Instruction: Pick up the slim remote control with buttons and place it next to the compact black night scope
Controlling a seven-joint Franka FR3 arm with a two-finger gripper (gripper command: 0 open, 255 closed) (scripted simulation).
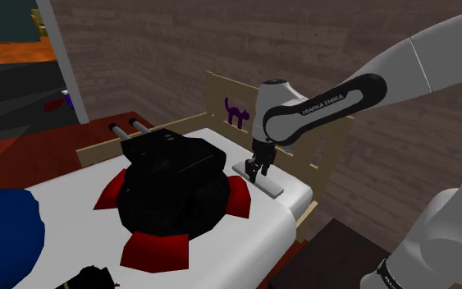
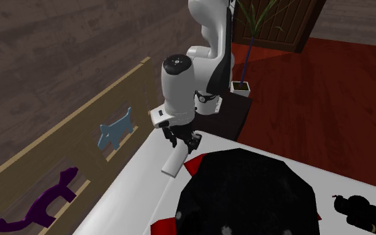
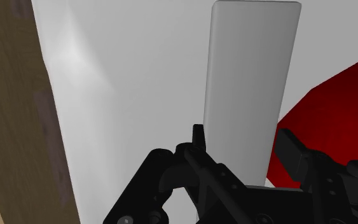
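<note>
Remote control (image 1: pixel 272 186), a plain light grey slab, lies flat on the white mattress (image 1: pixel 61 201) close to the bed's edge. That edge is toward the right in the shoulder view. The black gripper (image 1: pixel 258 172) stands on the remote, pointing straight down from the white arm.

In the wrist view the two fingers (image 3: pixel 198 135) pinch the remote (image 3: pixel 247 76) across its width, one against each long edge. The rest of the slab runs away from the gripper (image 3: pixel 244 141) over the mattress (image 3: pixel 139 95).

In the second exterior view the remote (image 2: pixel 171 163) lies just below the gripper (image 2: pixel 183 142), between the mattress edge (image 2: pixel 133 193) and a bulky black object with red flaps (image 2: pixel 246 193). One red flap comes near the remote's side but stays apart from it.

The black night scope (image 2: pixel 366 212) lies on the far side of that bulky object (image 1: pixel 171 185), well apart from the remote. In the shoulder view the scope (image 1: pixel 89 277) lies at the bottom edge, near a blue cushion (image 1: pixel 3 238).

The pale wooden bed frame (image 1: pixel 221 86) behind the gripper carries a purple cat shape (image 1: pixel 235 111). A blue cat shape (image 2: pixel 115 130) hangs further along the rail. A potted plant (image 2: pixel 243 83) stands on the red floor past the arm's stand.
</note>
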